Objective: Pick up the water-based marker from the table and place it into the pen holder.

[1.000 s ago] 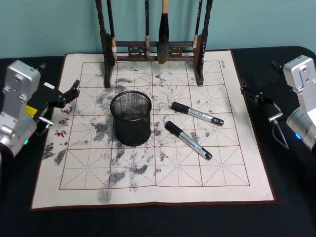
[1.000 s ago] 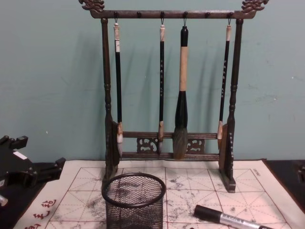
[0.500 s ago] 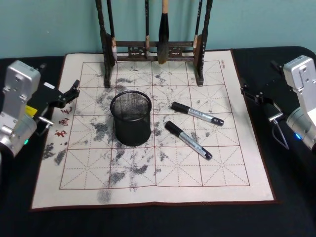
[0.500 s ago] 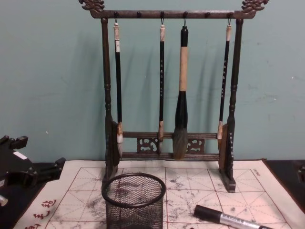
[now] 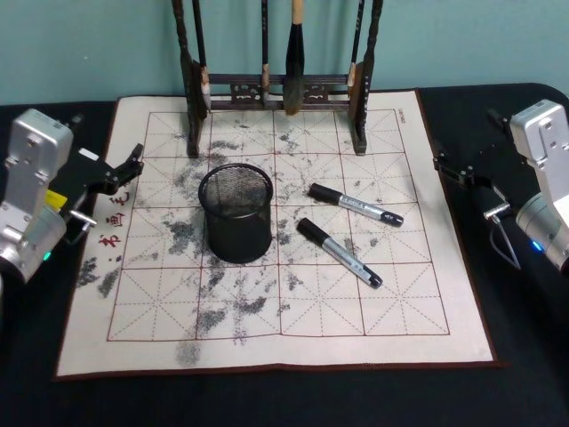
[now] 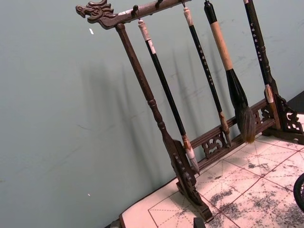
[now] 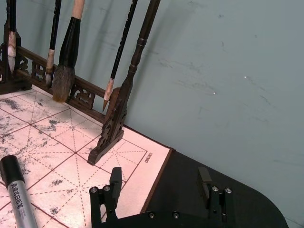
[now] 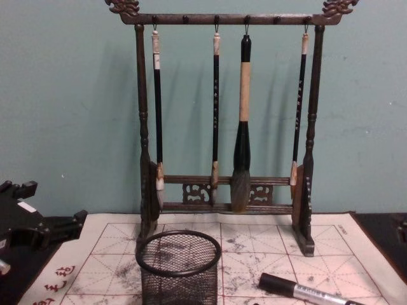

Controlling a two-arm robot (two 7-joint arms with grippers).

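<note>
Tabletop (image 5: 524,374) holds an ink-stained grid mat (image 5: 409,320); a black-capped silver marker (image 5: 340,253) lies right of the round black wire-mesh pen holder (image 5: 236,233), a twin marker (image 5: 356,205) just behind. Left gripper (image 5: 124,171) and right gripper (image 7: 159,178) flank the mat, jaws wide, empty. Closing on one could roll its twin; a clipped rim could tip the holder. Dark wooden brush rack (image 5: 276,89) stands behind.

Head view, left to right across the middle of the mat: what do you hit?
left gripper → pen holder → nearer marker and farther marker, whose spans overlap → right gripper
</note>
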